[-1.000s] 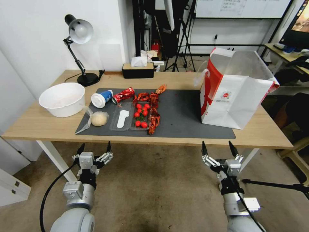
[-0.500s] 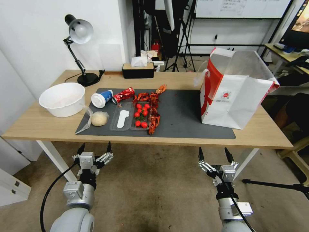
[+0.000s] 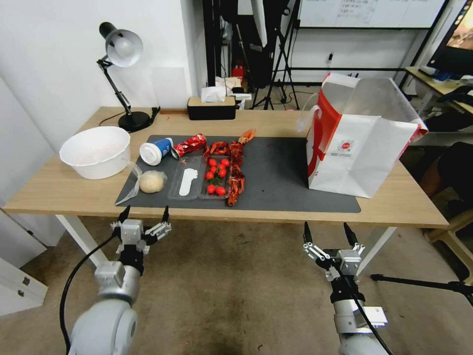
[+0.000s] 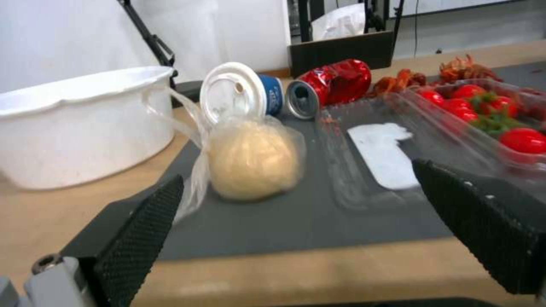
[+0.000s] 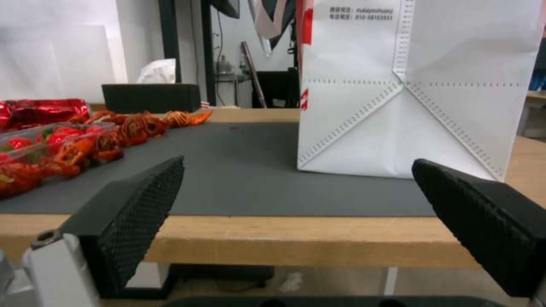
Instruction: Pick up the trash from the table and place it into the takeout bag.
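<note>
Counter [image 3: 59, 190] carries all trash [image 3: 151, 181]; takeout bag [image 3: 362, 153] unfilled; left end effector [image 3: 143, 217] and right end effector [image 3: 328, 233] gape, empty.

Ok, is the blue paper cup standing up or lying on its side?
On its side. The blue cup lies on the grey mat, its white lid facing the left gripper beside the crushed red can.

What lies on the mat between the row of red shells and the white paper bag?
Nothing: in the head view the grey mat is bare from the red shells across to the paper bag; the right wrist view agrees.
</note>
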`<state>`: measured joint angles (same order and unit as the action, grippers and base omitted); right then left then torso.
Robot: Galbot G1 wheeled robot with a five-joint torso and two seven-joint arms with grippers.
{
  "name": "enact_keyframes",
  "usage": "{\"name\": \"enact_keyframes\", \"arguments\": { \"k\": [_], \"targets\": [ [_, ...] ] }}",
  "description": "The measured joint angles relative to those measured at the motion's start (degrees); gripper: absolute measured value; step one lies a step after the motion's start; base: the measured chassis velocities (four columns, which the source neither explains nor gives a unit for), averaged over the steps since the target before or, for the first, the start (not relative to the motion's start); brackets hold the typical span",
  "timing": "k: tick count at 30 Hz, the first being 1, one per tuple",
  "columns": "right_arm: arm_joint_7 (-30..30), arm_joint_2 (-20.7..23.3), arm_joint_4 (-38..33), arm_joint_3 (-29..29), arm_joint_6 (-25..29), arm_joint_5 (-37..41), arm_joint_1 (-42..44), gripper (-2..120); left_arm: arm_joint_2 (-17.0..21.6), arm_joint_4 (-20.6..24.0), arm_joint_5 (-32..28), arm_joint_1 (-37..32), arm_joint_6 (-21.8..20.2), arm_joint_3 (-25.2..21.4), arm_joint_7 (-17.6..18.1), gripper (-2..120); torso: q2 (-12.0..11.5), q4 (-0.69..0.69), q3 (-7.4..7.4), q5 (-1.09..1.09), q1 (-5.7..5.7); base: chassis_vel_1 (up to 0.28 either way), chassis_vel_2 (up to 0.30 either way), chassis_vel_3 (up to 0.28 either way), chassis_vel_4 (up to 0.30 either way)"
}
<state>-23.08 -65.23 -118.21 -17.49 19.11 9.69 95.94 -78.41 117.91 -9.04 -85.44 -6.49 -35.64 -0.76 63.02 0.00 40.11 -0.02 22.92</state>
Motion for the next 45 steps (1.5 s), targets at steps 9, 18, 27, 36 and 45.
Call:
{"name": "enact_keyframes", "arguments": {
  "k": [9, 18, 27, 36, 45],
  "targets": [
    [-0.02, -1.11, -0.91, -0.23, -1.32, -0.46, -0.22, 100, 6.63, -6.25, -4.07, 9.92, -0.64, 1.85, -0.64, 100, 0.0, -0.01, 0.01, 0.01, 0.0, 0.0, 0.0, 0.0, 0.0],
    [-0.34, -1.56, -1.13, -0.8, -1.91, -0.58, -0.49, 100, 8.71, -12.03, -6.12, 15.27, -1.7, 5.21, -0.92, 100, 0.0, 0.0, 0.01, 0.02, 0.01, 0.0, 0.0, 0.0, 0.0],
    [-0.37, -2.27, -1.09, -0.35, -2.22, -0.69, -0.99, 100, 10.07, -15.57, -5.97, 17.35, -1.12, 6.16, -1.14, 100, 0.0, 0.0, 0.0, 0.02, 0.01, 0.0, 0.0, 0.0, 0.0],
    [-0.51, -2.39, -1.15, -0.22, -2.55, -0.88, -1.17, 100, 11.39, -18.8, -5.95, 19.16, -0.71, 6.77, -1.24, 100, 0.0, 0.0, 0.0, 0.01, 0.0, 0.0, 0.0, 0.0, 0.0],
    [-0.61, -2.42, -1.15, -0.22, -2.62, -0.88, -1.32, 100, 12.21, -20.16, -5.93, 20.34, -0.93, 7.17, -1.16, 100, 0.01, 0.0, 0.0, 0.02, 0.0, 0.0, 0.0, 0.0, 0.0]
  ]
}}
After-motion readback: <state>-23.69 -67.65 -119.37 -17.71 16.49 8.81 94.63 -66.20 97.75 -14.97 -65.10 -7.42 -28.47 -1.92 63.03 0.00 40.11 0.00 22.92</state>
